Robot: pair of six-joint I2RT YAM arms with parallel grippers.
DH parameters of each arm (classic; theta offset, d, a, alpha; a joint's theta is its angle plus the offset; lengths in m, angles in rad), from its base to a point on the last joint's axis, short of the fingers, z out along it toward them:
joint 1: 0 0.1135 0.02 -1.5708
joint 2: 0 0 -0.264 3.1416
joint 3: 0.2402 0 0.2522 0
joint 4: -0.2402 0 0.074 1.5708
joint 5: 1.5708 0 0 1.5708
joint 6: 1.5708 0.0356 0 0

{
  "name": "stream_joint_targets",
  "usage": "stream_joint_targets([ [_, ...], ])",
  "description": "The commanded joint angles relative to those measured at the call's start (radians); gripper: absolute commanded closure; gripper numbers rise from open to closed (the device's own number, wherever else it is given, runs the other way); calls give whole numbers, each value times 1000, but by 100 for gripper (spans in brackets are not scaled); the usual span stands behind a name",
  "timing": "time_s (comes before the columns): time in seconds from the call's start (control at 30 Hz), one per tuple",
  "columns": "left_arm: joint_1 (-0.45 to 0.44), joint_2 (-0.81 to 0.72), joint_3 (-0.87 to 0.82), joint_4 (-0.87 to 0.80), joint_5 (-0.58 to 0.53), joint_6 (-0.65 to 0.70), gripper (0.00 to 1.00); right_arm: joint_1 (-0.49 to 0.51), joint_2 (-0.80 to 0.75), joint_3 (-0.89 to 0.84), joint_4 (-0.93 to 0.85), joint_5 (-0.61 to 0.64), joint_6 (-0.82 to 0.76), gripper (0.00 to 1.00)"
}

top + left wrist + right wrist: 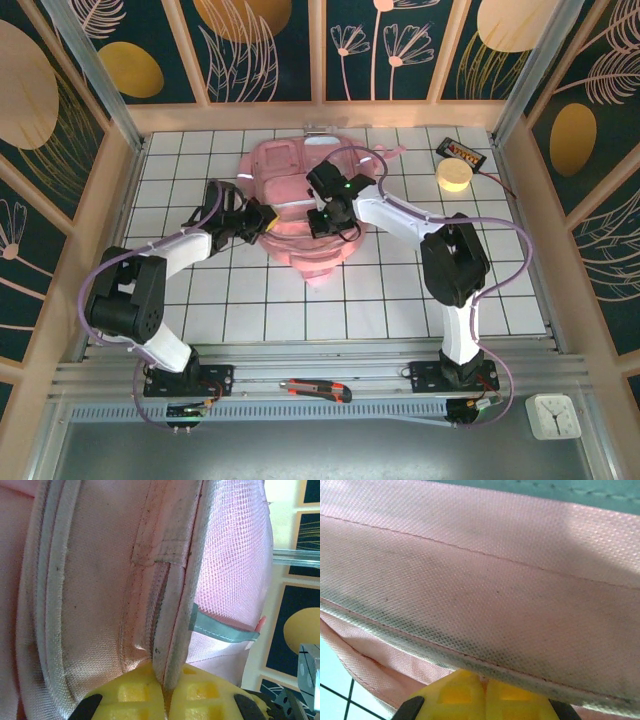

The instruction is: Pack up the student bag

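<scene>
Desk: Status on the pack job? Where's the student bag?

Bench: Flat on the white tiled table, centre and toward the back wall. Both arms reach in to it.

Desk: Tools?

Bench: Left gripper is at the bag's left edge. Its yellow pads are closed to a slit with a grey piped seam of the bag running down between them, so it's clamped on fabric. Right gripper is over the middle of the bag, pads nearly together, with a stitched hem caught at the tips. Reads as a pinch, though the hem hides the very tips.

Desk: Anything loaded?

Bench: Can't confirm. No view into a compartment, and I can't tell if the main zip is open. Loose stuff sits well apart from the bag: yellow tape roll and a black pack with an orange label at the back right. Utility knife is on the near rail between the bases, small white clock on the front ledge, far right.

Desk: So early?

Bench: My read is early. Both tools are tied up holding bag fabric, probably to lift or spread an opening, and there's no item in either. Left to do: hold the opening wide, free one arm, fetch, load, close. Can't say which items belong inside.
</scene>
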Motion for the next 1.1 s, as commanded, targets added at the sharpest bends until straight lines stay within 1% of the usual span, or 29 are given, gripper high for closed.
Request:
stream_joint_targets([
  [0.0,64,-41,18,-79,-25,75,100,-21,-37,-19,-69,42,23,100],
  [0.1,86,-37,29,-103,-11,111,100,-22,-47,-32,-70,50,20,100],
  [0.33,96,-12,76,-168,-6,195,100,-31,-82,-78,-66,60,14,100],
  [0.53,111,-7,84,-176,14,205,100,-30,-87,-77,-50,27,13,100],
  [0.63,110,-28,65,-163,22,169,61,-10,-68,-52,-46,15,15,100],
  [0.67,109,-40,54,-154,21,157,53,-5,-62,-43,-48,15,15,100],
  [0.7,110,-58,38,-146,22,138,41,3,-54,-33,-50,15,13,100],
  [0.73,110,-79,22,-133,21,116,34,8,-48,-25,-54,15,13,100],
  [0.9,103,-181,-71,-47,34,-13,2,19,-33,-10,-57,10,10,100],
  [0.97,86,-212,-95,-17,34,-58,2,20,-33,-12,-55,7,10,100],
  [1.07,31,-218,-102,22,32,-122,2,23,-34,-10,-53,3,11,100],
])
